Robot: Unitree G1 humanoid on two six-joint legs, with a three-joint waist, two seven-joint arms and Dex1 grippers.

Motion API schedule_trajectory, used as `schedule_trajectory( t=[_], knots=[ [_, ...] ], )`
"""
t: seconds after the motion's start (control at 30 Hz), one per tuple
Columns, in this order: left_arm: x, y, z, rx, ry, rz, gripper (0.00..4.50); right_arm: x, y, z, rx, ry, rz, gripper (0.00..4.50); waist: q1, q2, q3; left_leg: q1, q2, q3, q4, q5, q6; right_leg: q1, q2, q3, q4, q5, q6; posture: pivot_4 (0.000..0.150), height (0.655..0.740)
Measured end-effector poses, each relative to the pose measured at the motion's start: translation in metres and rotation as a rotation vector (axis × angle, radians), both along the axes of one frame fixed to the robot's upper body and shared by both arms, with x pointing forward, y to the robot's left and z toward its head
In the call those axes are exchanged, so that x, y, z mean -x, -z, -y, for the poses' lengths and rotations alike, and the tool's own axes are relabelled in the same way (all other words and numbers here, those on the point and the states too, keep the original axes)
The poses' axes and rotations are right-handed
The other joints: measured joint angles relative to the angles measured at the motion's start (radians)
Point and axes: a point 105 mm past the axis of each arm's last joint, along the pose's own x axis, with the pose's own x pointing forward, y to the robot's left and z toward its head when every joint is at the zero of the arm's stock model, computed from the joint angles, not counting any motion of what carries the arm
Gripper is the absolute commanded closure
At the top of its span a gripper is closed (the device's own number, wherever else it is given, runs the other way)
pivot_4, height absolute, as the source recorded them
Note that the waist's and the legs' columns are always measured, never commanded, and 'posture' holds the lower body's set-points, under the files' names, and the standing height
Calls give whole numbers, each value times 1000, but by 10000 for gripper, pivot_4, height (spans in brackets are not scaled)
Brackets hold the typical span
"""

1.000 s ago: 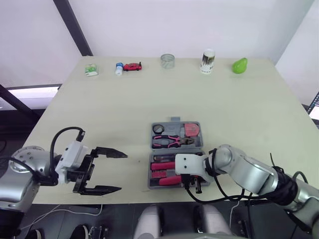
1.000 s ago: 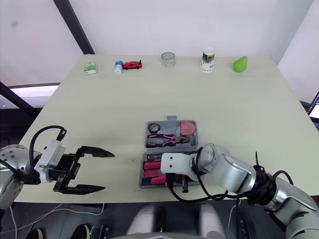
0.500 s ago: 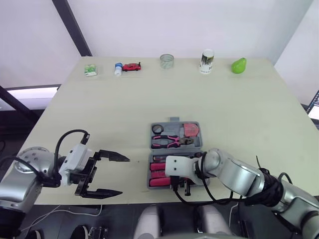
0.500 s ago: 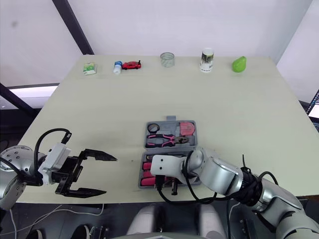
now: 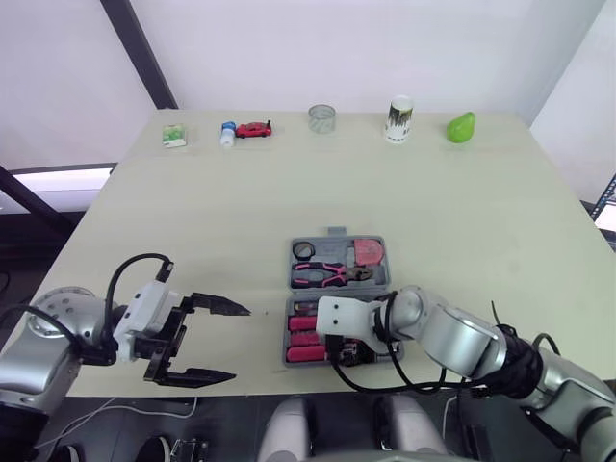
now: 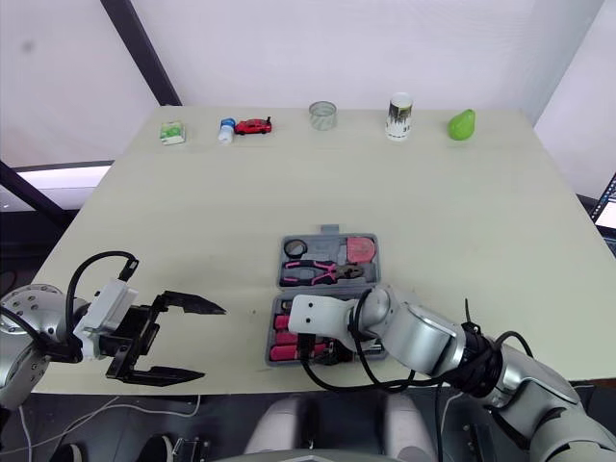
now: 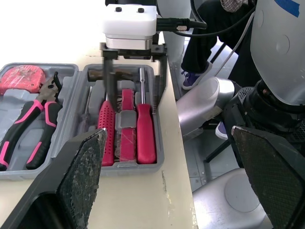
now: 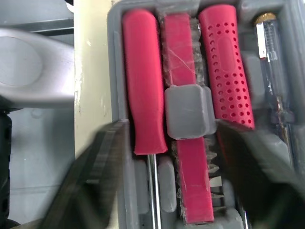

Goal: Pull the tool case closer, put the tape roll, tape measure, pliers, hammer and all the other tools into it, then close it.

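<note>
Tool case lies open near us, pliers and red-handled tools inside; our right jaws spread over them, left jaws spread aside; closing remains.

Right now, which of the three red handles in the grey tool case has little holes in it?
The perforated red plastic handle, the one lying nearest the pink-and-black pliers. The other two have no holes.
</note>
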Motion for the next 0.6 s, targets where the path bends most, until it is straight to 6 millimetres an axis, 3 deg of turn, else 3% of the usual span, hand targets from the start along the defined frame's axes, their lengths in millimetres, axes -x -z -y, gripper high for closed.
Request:
schedule_trajectory(
  t=[0.17, 0.33, 0.43, 0.6],
  knots=[
    [0, 0, 0, 0, 0, 1, 0, 4, -5, 2, -71, -20, -45, 11286, 2, 0, 0, 0, 0, 0, 0, 0, 0, 0, 0, 0, 0, 0, 0, 1500, 7400],
    [-2, -2, 1, 1, 4, 14, 0, 0, -26, 1, -290, -48, -25, 11286, 2, -1, 0, 0, 0, 0, 0, 0, 0, 0, 0, 0, 0, 0, 0, 1500, 7400],
    [-3, -3, 2, 8, 6, 21, 0, -1, -18, 7, -336, -52, -46, 25123, 3, -1, 0, 0, 0, 0, 0, 0, 0, 0, 0, 0, 0, 0, 0, 1500, 7400],
    [-4, -4, 3, 10, 9, 30, 0, 0, -4, 14, -345, -59, -77, 43653, 2, -1, 0, 0, 0, 0, 0, 0, 0, 0, 0, 0, 0, 0, 0, 1500, 7400]
  ],
)
